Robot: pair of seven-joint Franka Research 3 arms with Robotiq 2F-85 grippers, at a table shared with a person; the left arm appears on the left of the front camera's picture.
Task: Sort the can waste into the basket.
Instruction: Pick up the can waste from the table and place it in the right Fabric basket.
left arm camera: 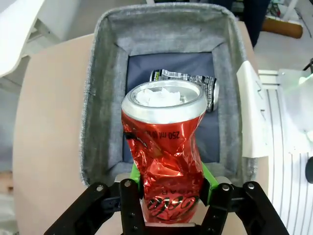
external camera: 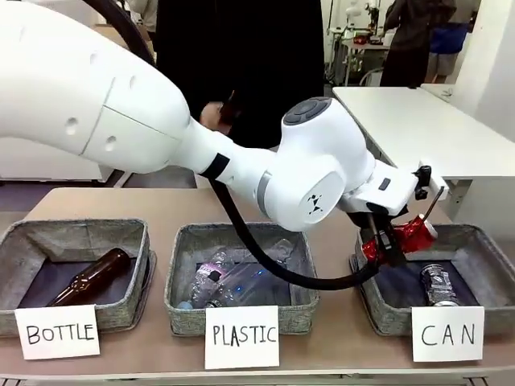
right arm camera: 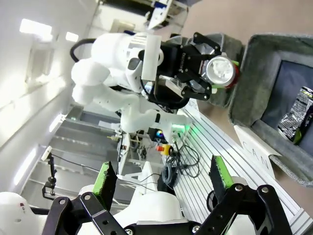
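The dented red can (external camera: 406, 238) is clamped between the green pads of my left gripper (external camera: 389, 246), which reaches across from the left and hangs over the left rim of the grey basket (external camera: 483, 241) carded "CAN" (external camera: 448, 334). In the left wrist view the red can (left arm camera: 164, 152) stands upright in the shut gripper (left arm camera: 168, 181), above the basket's near wall (left arm camera: 98, 98). The silvery-grey can (external camera: 438, 283) lies on the dark lining (left arm camera: 186, 81). My right gripper (right arm camera: 162, 178) is open and holds nothing, well off the basket (right arm camera: 244, 73), looking at the red can (right arm camera: 221, 71).
A basket carded "BOTTLE" (external camera: 24, 237) holds a brown glass bottle (external camera: 92, 277). The middle basket carded "PLASTIC" (external camera: 181, 241) holds clear plastic bottles (external camera: 229, 277). A person in dark clothes (external camera: 241, 72) stands across the table. A white table (external camera: 426, 129) is at the back right.
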